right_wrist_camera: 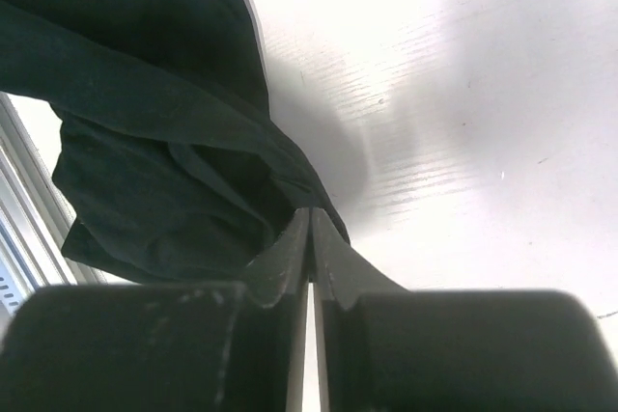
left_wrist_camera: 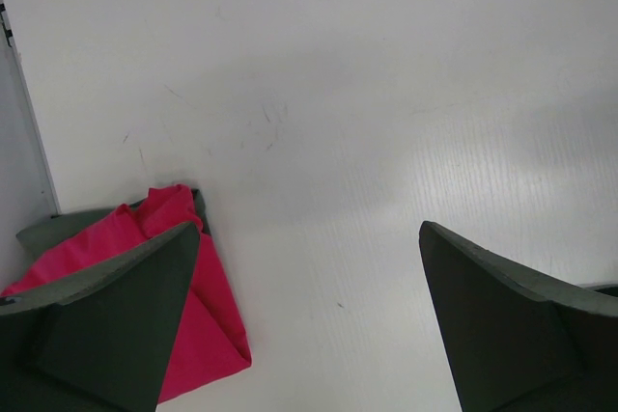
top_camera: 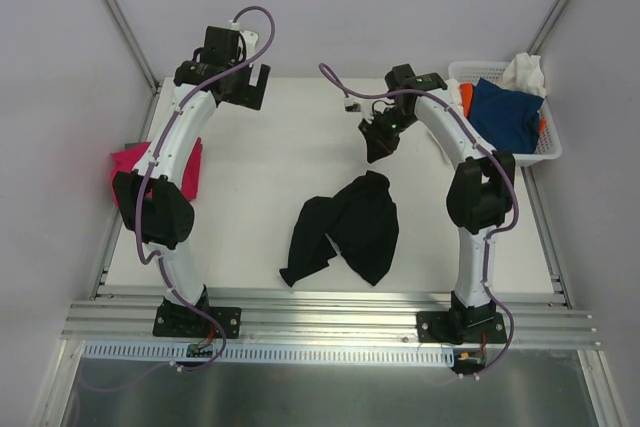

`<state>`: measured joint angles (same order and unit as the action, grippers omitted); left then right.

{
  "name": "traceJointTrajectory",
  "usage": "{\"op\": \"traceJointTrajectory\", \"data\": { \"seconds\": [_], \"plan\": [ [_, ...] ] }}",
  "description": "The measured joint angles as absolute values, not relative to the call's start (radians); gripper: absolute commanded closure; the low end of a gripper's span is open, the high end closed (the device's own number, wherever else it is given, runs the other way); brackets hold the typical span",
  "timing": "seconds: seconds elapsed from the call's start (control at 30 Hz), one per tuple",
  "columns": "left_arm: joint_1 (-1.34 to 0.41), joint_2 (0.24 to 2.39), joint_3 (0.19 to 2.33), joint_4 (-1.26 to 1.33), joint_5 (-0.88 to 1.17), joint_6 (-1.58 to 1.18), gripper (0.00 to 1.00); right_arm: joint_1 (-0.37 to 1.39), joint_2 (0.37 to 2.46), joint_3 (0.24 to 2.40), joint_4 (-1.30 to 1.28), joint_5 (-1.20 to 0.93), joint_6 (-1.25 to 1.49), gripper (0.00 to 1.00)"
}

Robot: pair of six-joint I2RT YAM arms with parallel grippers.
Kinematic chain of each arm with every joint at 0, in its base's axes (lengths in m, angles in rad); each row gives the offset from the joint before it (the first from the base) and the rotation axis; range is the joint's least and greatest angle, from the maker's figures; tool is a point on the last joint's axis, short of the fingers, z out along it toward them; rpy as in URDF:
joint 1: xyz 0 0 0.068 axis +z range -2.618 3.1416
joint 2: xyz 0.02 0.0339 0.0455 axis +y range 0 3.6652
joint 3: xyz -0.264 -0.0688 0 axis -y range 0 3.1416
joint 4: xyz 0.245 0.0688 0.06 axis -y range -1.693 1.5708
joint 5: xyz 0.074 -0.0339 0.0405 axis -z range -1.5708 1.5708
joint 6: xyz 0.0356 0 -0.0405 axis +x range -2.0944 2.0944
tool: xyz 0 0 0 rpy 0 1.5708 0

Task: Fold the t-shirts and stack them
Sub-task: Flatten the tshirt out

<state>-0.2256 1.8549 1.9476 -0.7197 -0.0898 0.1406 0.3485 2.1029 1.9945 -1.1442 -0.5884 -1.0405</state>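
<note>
A large black t-shirt (top_camera: 350, 227) lies crumpled on the middle of the white table. My right gripper (top_camera: 380, 147) hovers just behind it, shut but empty; the cloth lies below the closed fingertips (right_wrist_camera: 311, 224). A folded magenta-pink t-shirt (top_camera: 190, 162) lies at the table's left edge, partly under my left arm. It also shows in the left wrist view (left_wrist_camera: 208, 306). My left gripper (top_camera: 245, 87) is open and empty, high at the back left. Its fingers (left_wrist_camera: 126, 325) stand wide apart.
A white lattice basket (top_camera: 545, 152) stands at the back right, holding a blue t-shirt (top_camera: 505, 112), an orange one (top_camera: 466, 99) and a white one (top_camera: 525, 72). Metal rails (top_camera: 330, 322) run along the near edge.
</note>
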Motion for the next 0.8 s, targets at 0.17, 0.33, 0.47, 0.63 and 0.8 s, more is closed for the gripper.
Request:
{"op": "traceJointTrajectory", "data": {
  "seconds": [0.17,0.33,0.47,0.63,0.8],
  "plan": [
    [-0.226,1.855,1.948,-0.720,-0.089,0.140,0.01,0.347,2.092,1.995,-1.144,-0.588,-1.022,0.56],
    [-0.226,1.847,1.936,-0.717,-0.089,0.140,0.01,0.346,2.092,1.987,-1.145,-0.588,-1.024,0.56],
    [-0.226,1.828,1.904,-0.718,-0.090,0.140,0.01,0.344,2.099,1.987,-1.150,-0.589,-1.024,0.57],
    [-0.226,1.806,1.882,-0.722,-0.090,0.140,0.01,0.344,2.133,1.987,-1.163,-0.590,-1.025,0.59],
    [-0.226,1.797,1.882,-0.720,-0.090,0.141,0.01,0.344,2.179,1.987,-1.184,-0.591,-1.024,0.65]
  ]
}}
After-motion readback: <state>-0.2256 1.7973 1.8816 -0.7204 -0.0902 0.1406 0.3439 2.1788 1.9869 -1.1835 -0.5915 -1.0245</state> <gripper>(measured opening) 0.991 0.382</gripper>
